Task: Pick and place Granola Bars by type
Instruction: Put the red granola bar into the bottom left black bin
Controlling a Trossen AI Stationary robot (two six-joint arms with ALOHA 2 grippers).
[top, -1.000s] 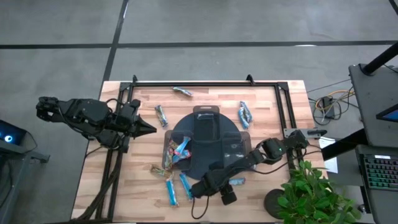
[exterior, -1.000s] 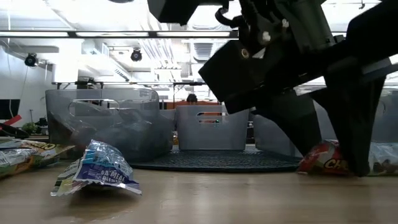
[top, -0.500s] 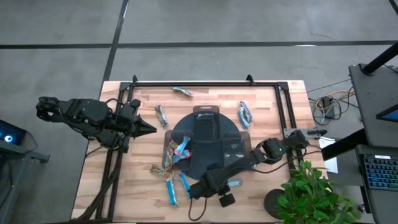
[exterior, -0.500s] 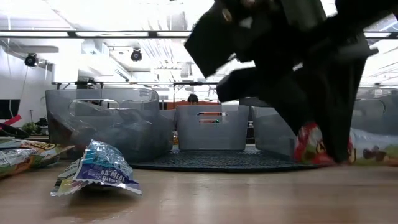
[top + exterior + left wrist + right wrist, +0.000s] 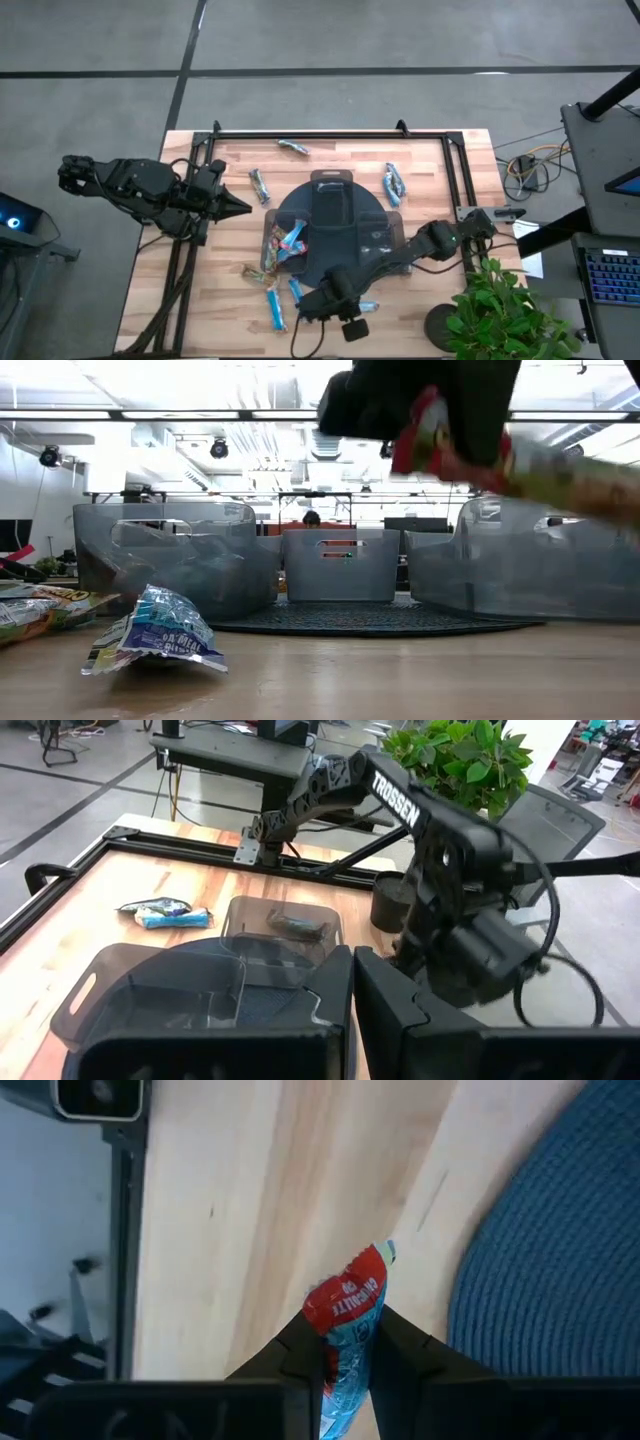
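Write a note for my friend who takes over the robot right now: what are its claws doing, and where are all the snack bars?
Right gripper: shut on a red-and-blue wrapped granola bar, lifted off the wooden table near the front edge of the dark round tray.
Left gripper: shut, empty, waiting at the table's left side.
Done: a few bars lie in the tray's left clear bin.
Left: loose bars right of, behind and left of the tray, and more in front. Bin the held bar with its type, then sort those.
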